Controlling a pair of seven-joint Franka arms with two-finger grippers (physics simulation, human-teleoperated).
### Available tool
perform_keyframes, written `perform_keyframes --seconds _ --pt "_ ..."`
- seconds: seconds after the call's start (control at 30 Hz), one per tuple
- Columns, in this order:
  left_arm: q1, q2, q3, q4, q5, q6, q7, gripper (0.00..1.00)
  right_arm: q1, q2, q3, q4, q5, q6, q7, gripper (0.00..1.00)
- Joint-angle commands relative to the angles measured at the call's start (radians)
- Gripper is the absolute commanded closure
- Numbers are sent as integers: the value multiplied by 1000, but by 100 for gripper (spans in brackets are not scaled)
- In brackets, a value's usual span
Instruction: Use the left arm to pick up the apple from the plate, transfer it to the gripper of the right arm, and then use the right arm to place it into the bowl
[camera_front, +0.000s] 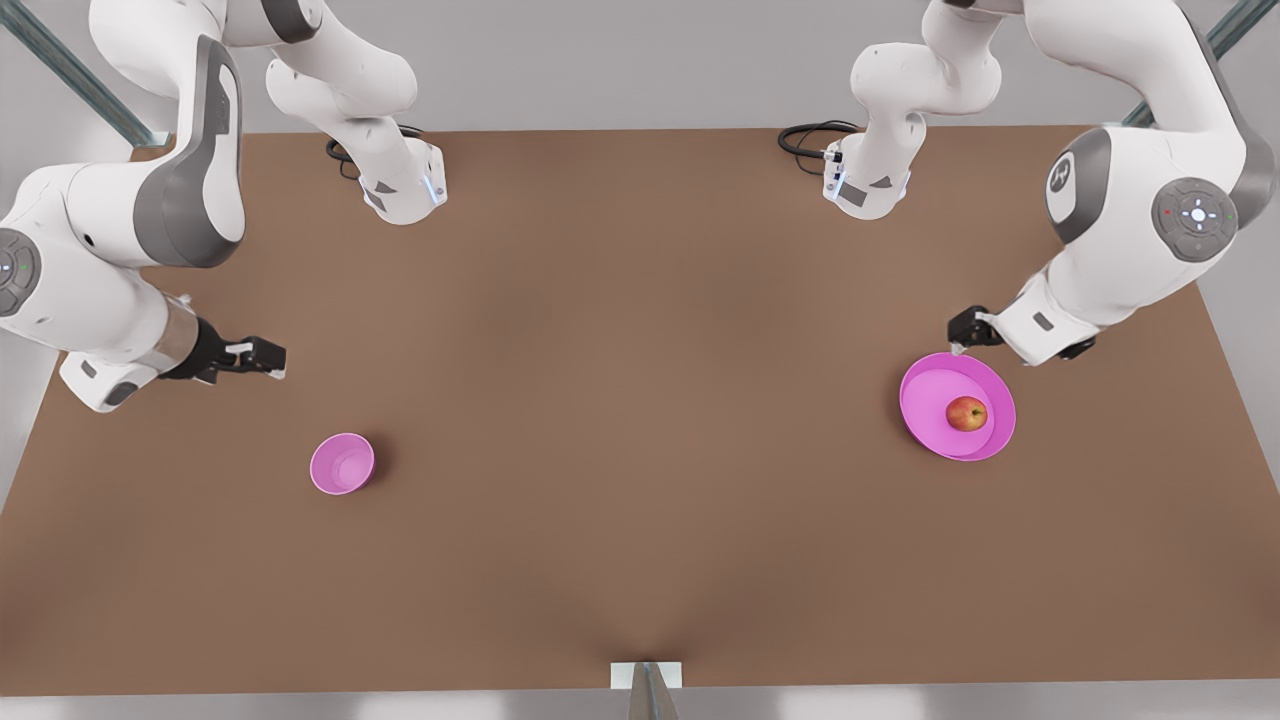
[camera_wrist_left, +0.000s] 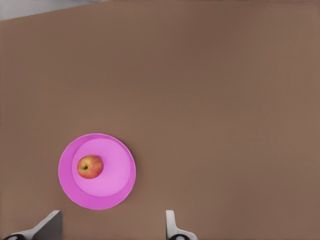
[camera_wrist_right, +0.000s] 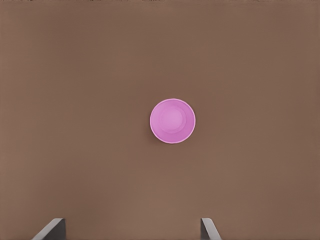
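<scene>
My left gripper (camera_front: 962, 330) hangs at the front view's right, just above the upper rim of the pink plate (camera_front: 925, 400), not touching it. Its fingers (camera_wrist_left: 171, 225) are spread wide with nothing between them. The apple (camera_front: 966, 413) sits on the plate, right of the plate's middle in the front view; in my left wrist view the apple (camera_wrist_left: 90, 166) lies on the plate (camera_wrist_left: 117, 180) at the lower left of the frame. My right gripper (camera_front: 262, 356) waits at the front view's left, above the brown table (camera_front: 640, 400), up and left of the pink bowl (camera_front: 342, 463) and well apart from it. Its fingers (camera_wrist_right: 209, 229) are spread too, holding nothing. The bowl (camera_wrist_right: 172, 120) shows mid-frame in my right wrist view.
</scene>
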Motion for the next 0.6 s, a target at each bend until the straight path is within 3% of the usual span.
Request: perform_keyframes --seconds 0.0,0.03,0.17,0.3,0.57 --pt "1 4 0 0 6 61 45 0 -1 0 -1 1 1 25 -14 0" --pt "3 22 3 -10 6 62 44 0 -1 2 -1 1 3 25 -17 0" --pt "35 52 79 -381 -1 545 -5 0 -1 3 -3 2 4 25 -24 0" --pt "67 130 124 -501 -3 783 -2 0 -12 6 -3 2 6 27 -27 0" --pt "110 228 142 -561 -121 868 193 0 -12 8 -3 4 6 27 -27 0"
